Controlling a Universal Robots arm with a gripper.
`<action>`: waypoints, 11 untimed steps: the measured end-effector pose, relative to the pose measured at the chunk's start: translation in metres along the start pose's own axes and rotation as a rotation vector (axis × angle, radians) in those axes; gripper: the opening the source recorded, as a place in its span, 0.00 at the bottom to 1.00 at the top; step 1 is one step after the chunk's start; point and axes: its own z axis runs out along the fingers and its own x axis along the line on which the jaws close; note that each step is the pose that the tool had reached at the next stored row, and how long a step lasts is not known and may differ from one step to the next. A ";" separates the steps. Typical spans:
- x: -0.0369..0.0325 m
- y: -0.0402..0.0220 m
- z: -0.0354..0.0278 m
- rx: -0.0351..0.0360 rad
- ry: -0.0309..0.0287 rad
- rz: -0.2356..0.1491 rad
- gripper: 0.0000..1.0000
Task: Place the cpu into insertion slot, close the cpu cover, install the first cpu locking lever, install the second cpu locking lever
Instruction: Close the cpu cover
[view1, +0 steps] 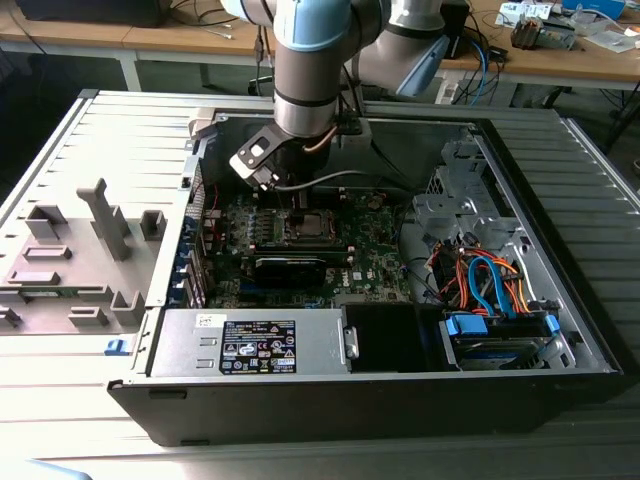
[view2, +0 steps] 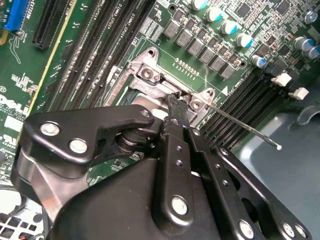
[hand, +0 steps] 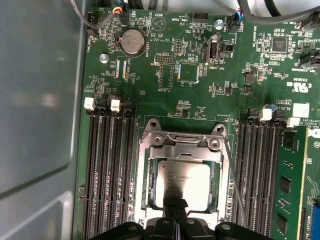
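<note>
My gripper has its jaws pressed together with nothing showing between them. The tips are low over the near edge of the cpu. The cpu lies flat in the insertion slot, and the cpu cover is folded down around it, framing its silver top. In the second wrist view a thin lever rod angles away from just beside my tips, out over the black memory slots. Around the socket spreads the green circuit board, with a coin battery on it. The board sits in an open computer case lying on a ribbed grey table. Wooden benches stand behind.
</note>
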 end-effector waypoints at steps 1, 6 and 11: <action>-0.0001 0.0000 0.0008 0.0003 -0.0004 0.000 0.11; 0.0002 0.0001 -0.0007 -0.0010 0.0014 0.000 0.11; -0.0010 0.0120 -0.0065 0.0078 0.0030 0.000 0.11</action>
